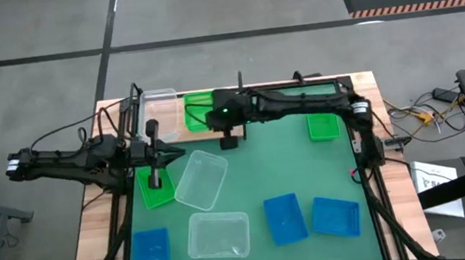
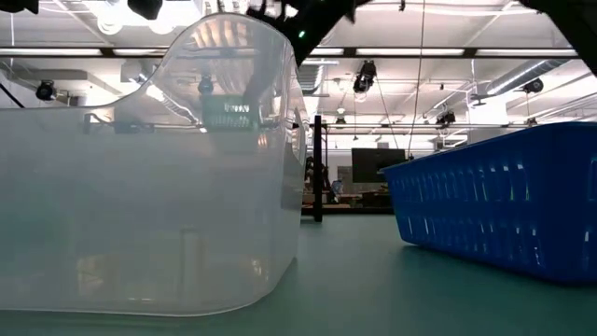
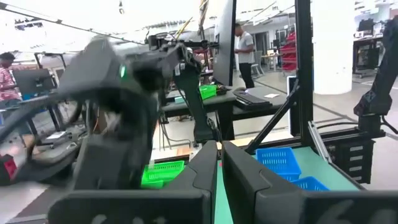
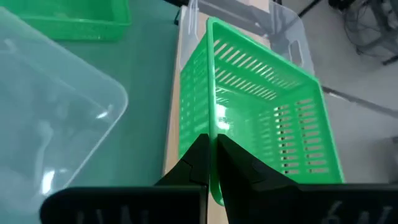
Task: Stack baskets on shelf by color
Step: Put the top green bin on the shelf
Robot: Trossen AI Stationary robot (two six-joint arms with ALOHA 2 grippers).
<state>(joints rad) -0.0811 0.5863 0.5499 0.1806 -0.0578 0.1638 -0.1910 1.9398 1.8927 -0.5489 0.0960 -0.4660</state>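
Green matting point(image 1: 254, 171) covered my table. My right gripper point(image 4: 211, 163) was clenched on the near wall of a green basket point(image 4: 261, 99) on the shelf point(image 1: 357, 82), beside a clear basket point(image 1: 158, 99) already there. My left gripper point(image 1: 156, 177) was pinched shut, empty, over another green basket point(image 1: 156, 193) near the shelf's left end. Farther from the shelf lay two clear baskets point(image 1: 200, 179) and three blue baskets point(image 1: 283, 218), unsorted; most work remained, I judged. Room between them looked tight.

Two black jointed arms point(image 1: 71, 157), green indicator light point(image 1: 224, 110) (glowing)
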